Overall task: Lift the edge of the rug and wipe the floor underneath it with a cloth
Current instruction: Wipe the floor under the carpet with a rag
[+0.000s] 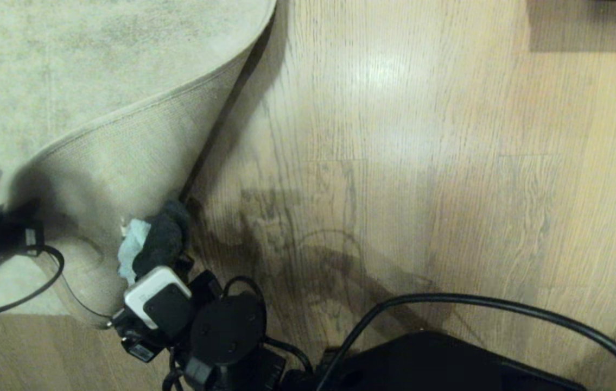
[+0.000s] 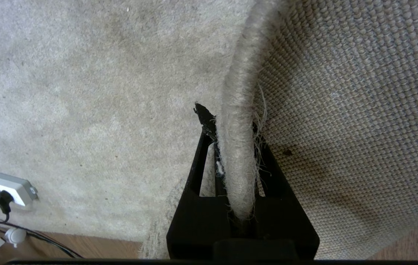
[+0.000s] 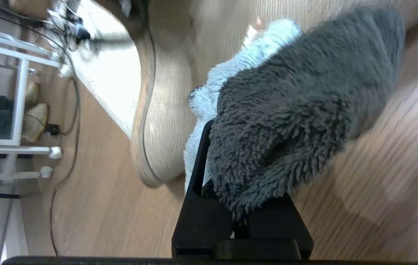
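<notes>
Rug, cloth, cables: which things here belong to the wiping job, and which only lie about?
Job:
rug edge, pinched in left hand
cloth, held by right hand
floor

Lying about:
power strip
white rack
black cable

This looks like a lived-in room of a home: glossy light brown wood-grain plank flooring [image 1: 449,163] fills the right and centre of the head view, and a large pale beige short-pile rug with a tan woven backing [image 1: 69,70] covers its upper left. At the lower left of the left wrist view a white power strip with plugs and trailing black cords [image 2: 4,184] lies on the rug. At the left edge of the right wrist view stands white tubular-framed furniture [image 3: 13,92].
</notes>
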